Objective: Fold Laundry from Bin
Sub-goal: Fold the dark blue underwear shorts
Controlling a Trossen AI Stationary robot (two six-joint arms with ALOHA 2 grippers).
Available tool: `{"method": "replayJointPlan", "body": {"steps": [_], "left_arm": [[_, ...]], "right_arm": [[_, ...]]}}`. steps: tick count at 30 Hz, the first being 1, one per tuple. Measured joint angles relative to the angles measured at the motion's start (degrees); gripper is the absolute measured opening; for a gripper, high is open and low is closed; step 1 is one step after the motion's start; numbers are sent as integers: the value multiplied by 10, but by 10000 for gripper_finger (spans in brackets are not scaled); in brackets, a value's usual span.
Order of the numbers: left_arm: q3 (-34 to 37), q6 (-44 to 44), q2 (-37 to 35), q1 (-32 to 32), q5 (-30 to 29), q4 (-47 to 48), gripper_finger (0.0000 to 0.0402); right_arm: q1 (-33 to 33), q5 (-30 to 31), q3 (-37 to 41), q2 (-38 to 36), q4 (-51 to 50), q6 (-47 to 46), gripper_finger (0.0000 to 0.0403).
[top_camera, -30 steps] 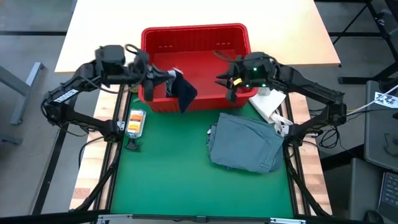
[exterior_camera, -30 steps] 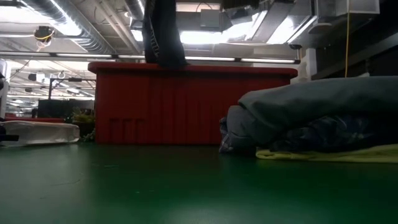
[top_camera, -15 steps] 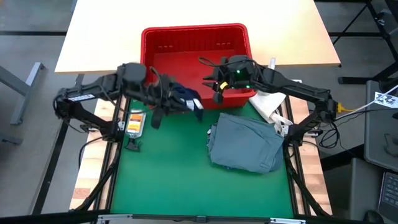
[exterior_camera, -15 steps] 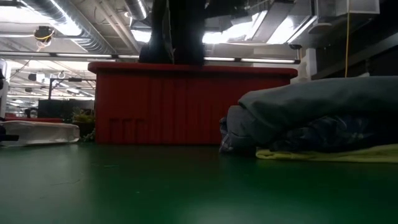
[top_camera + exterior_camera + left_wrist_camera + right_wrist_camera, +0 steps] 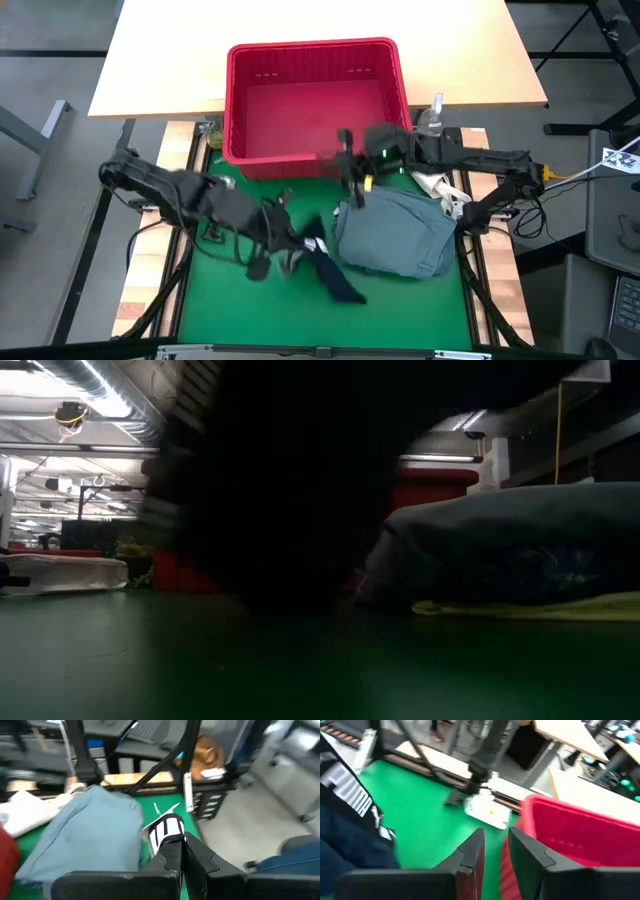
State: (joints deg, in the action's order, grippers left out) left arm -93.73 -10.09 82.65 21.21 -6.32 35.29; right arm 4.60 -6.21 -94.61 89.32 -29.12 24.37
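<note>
Dark navy cloth is what we notice first: the dark navy garment [image 5: 330,270] trails over the green mat [image 5: 250,320] in the high view, hanging from the left gripper [image 5: 292,252], whose fingers are clamped together on its upper end, just beside the folded pile. In the left wrist view we see the two dark fingers [image 5: 172,857] pressed together with a white-striped bit of that garment [image 5: 167,831] pinched between them. The large grey-blue garment [image 5: 395,228] lies folded on the mat's right part, and from the low view we make out patterned cloth [image 5: 520,575] and a yellow edge [image 5: 530,608] beneath it. The red bin [image 5: 315,62] stands at the far end of the mat, and we see bare red floor inside it. The right gripper [image 5: 352,178] hovers just in front of the bin's near wall, above the far edge of the grey-blue pile; its fingers [image 5: 470,857] stand a little apart with nothing between them. A white paper towel [image 5: 432,172] lies at the mat's right edge.
</note>
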Motion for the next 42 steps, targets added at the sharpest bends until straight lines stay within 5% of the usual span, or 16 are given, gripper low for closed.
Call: {"method": "replayJointPlan", "body": {"steps": [3,10,20,42], "left_arm": [[0,-1,31,26,-60,-2,0],[0,-3,86,60,-84,2,0],[0,-18,95,66,-154,45,0],[0,-20,95,71,-155,51,0]], "right_arm": [[-54,39,0,0,-3,-5,88],[-164,111,0,1,-5,-7,88],[-279,139,0,17,-8,-8,88],[-316,327,0,71,-5,-133,88]]}}
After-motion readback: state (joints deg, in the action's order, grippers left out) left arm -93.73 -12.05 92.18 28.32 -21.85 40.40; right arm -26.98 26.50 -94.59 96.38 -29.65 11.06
